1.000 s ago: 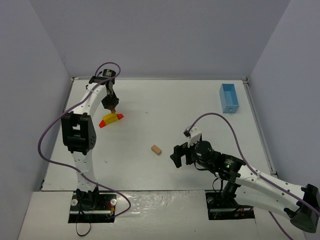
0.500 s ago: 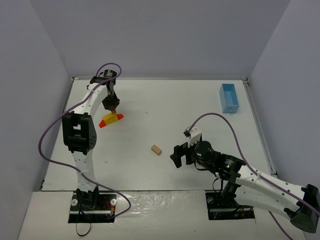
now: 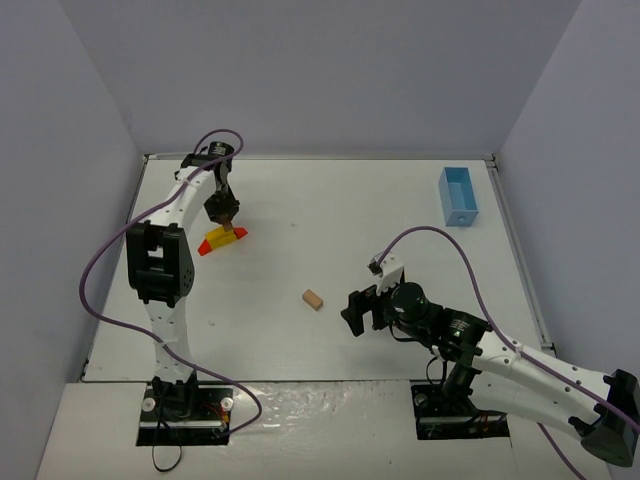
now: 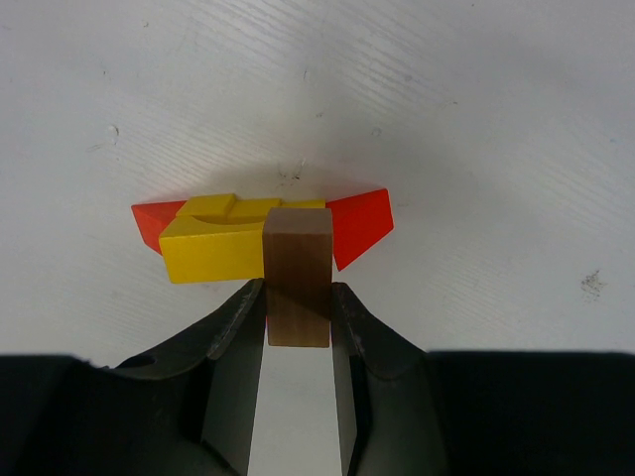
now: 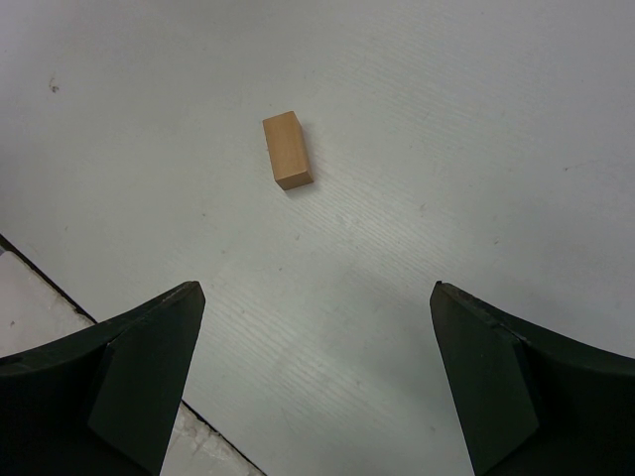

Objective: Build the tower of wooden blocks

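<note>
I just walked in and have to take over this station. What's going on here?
The left gripper is shut on a tan block, holding it over the yellow piece and red wedges at the far left of the table; contact can't be judged. The right gripper is open, hovering near a loose block mid-table. The blue box sits apart at the far right.
</note>
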Tool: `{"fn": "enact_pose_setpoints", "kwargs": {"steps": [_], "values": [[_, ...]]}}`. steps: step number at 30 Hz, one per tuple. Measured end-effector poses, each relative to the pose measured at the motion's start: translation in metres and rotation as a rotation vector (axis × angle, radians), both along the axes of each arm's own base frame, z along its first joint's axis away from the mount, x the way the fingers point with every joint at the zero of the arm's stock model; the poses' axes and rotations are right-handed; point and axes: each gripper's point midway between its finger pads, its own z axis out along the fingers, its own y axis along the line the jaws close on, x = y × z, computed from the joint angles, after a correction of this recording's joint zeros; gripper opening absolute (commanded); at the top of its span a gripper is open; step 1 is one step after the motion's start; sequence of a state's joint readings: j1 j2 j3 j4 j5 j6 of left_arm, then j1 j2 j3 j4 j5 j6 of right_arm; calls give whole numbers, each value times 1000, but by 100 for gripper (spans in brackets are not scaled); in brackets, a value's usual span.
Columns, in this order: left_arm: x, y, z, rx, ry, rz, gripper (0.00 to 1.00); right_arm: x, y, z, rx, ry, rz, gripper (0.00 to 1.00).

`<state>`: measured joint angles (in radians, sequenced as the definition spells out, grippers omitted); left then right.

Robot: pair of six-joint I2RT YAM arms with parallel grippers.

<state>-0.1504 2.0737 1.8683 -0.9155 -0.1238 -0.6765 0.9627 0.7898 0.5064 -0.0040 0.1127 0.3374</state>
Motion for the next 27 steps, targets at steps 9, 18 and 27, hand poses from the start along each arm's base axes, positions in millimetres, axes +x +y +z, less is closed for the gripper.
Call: {"fn": "enact_pose_setpoints", "kwargs": {"steps": [9,18,27], "values": [[0,1,-5,2,11,2,5,0,0,0,0,0,0,95],[0,2,-5,1,11,4,15,0,0,0,0,0,0,95],[0,5,-5,-3,12,12,22,0,0,0,0,0,0,95]]}}
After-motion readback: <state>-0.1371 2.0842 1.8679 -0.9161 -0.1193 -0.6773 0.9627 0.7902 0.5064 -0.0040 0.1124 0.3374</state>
